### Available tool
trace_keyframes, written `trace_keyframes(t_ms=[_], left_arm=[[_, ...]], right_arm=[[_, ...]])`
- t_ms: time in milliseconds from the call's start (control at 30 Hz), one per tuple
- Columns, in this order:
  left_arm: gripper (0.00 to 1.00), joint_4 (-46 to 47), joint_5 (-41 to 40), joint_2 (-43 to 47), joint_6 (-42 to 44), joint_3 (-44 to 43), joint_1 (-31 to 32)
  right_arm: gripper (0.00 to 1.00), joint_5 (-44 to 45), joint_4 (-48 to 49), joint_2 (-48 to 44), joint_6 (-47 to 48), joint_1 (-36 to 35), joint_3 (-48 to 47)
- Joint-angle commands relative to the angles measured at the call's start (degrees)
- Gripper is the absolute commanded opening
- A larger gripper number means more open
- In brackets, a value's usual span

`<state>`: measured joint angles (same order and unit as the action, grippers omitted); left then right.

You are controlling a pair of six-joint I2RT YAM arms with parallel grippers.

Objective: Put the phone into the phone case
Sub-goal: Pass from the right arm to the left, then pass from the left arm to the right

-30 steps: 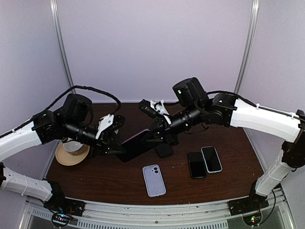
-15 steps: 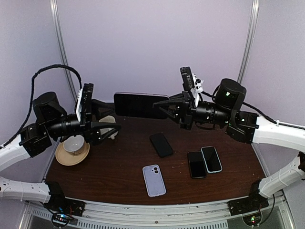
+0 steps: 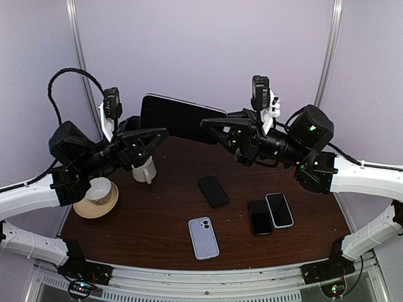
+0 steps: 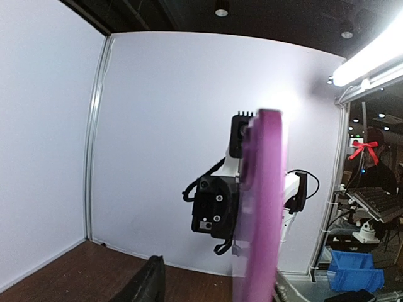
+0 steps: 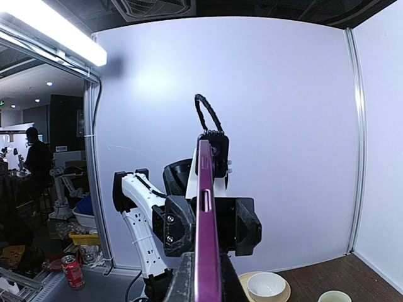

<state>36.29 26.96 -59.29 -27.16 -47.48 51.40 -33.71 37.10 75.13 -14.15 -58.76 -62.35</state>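
A phone point(image 3: 179, 117) with a dark face is held up in the air between both arms. A purple phone case point(image 5: 206, 214) wraps its edge; I cannot tell how fully the phone sits in it. My right gripper point(image 3: 213, 128) is shut on its right end, and in the right wrist view the fingers point(image 5: 186, 283) clamp the case edge-on. My left gripper point(image 3: 156, 143) stands open at the left end. In the left wrist view the purple case point(image 4: 261, 207) runs close to the right jaw, and the left finger point(image 4: 148, 283) is well clear of it.
On the table lie a black phone point(image 3: 213, 190), a pale lavender phone or case point(image 3: 203, 238), and a black phone point(image 3: 259, 217) beside a light-rimmed one point(image 3: 279, 209). A white mug point(image 3: 144, 170) and a cup on a saucer point(image 3: 96, 200) stand at the left.
Both arms have lifted the cased phone from just above the table to high in the air. The left gripper has let go of it. The right gripper keeps its grip.
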Motion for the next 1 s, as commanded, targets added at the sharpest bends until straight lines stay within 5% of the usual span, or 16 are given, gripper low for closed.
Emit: trace_keyframes(t_ms=[0, 100, 200, 333, 433, 567, 700, 967], left_arm=[[0.44, 7.8, 1.9, -1.2, -1.5, -2.4, 1.0], [0.29, 9.5, 2.8, -2.1, -2.5, -2.7, 1.4], [0.01, 9.3, 4.0, -2.2, -2.6, -3.1, 1.5], [0.0, 4.8, 1.9, -0.8, -1.0, -2.9, 1.5], [0.0, -2.6, -3.5, 1.7, 0.8, -2.6, 1.5], [0.0, -20.5, -14.6, 3.3, 3.5, -6.0, 1.5], [0.0, -36.6, -22.6, 0.1, 3.6, -12.0, 1.6], [0.0, -40.9, -24.1, -3.4, 1.0, -14.1, 1.5]], right_arm=[[0.0, 1.5, 4.3, -0.2, -0.2, -0.2, -1.6], [0.0, 1.5, 4.0, 0.1, -0.5, -0.2, -1.3], [0.0, 2.5, 3.2, -0.1, -0.3, -0.2, -0.7], [0.0, 4.4, -5.2, -2.5, 3.6, -0.1, -1.4], [0.48, 14.5, -24.4, -5.8, 10.4, -0.2, -3.8], [0.8, 32.4, -48.3, -7.5, 19.6, -0.3, -7.7], [0.99, 39.8, -58.5, -2.8, 29.9, -0.8, -13.1], [1.0, 36.0, -39.7, 9.4, 39.7, -6.4, -17.4]])
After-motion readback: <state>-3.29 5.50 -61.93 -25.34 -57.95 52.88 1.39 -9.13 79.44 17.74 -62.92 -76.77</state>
